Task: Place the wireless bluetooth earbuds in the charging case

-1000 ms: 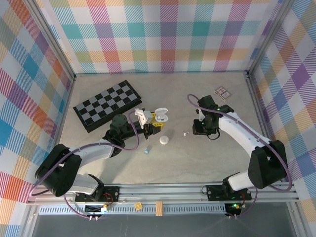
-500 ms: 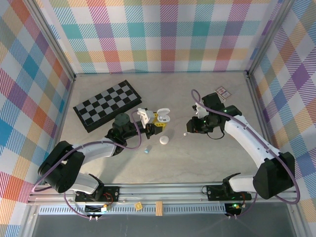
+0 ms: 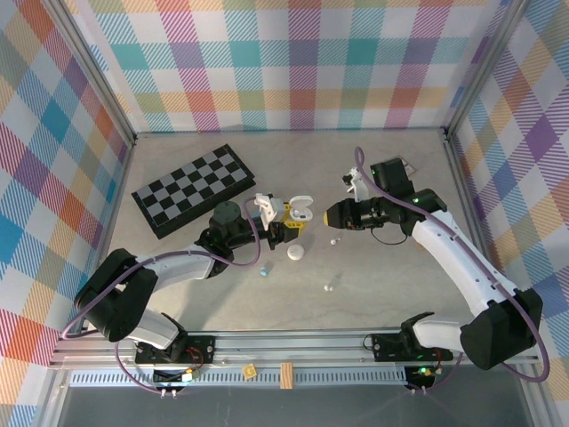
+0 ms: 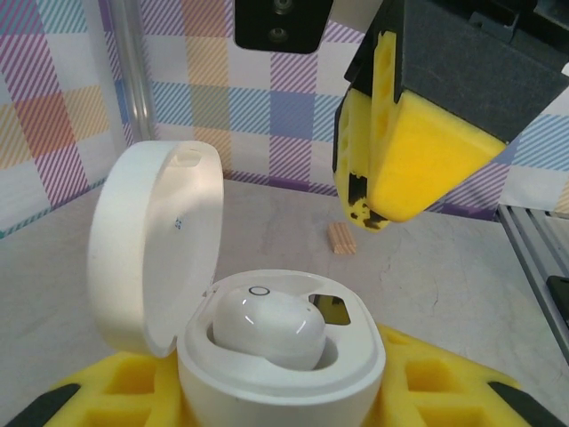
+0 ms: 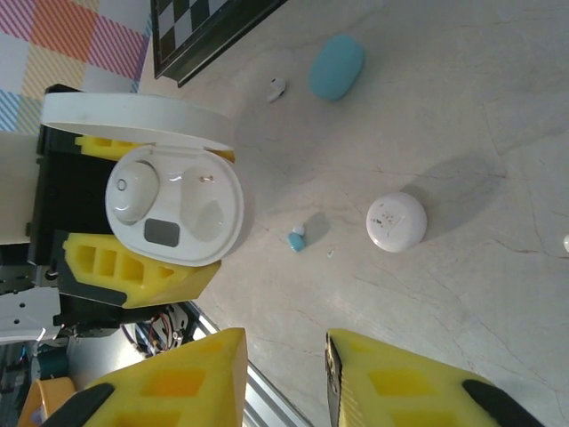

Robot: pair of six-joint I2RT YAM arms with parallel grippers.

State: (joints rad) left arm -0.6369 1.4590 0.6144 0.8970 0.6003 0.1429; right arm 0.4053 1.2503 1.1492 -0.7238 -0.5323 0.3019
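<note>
Left fingers (image 4: 418,169) clamping charging case (image 4: 284,356), right fingers (image 5: 178,391) parted, arms angled inward

Open white charging case (image 3: 300,208) near chessboard (image 3: 193,189); earbuds (image 3: 335,240) scattered nearby

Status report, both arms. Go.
Left end effector shut on open charging case, one earbud seated. Right end effector open, empty. Loose earbuds on table; nothing blocking.

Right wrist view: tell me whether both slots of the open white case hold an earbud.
No: the charging case holds one white earbud, and its second slot lies bare.
</note>
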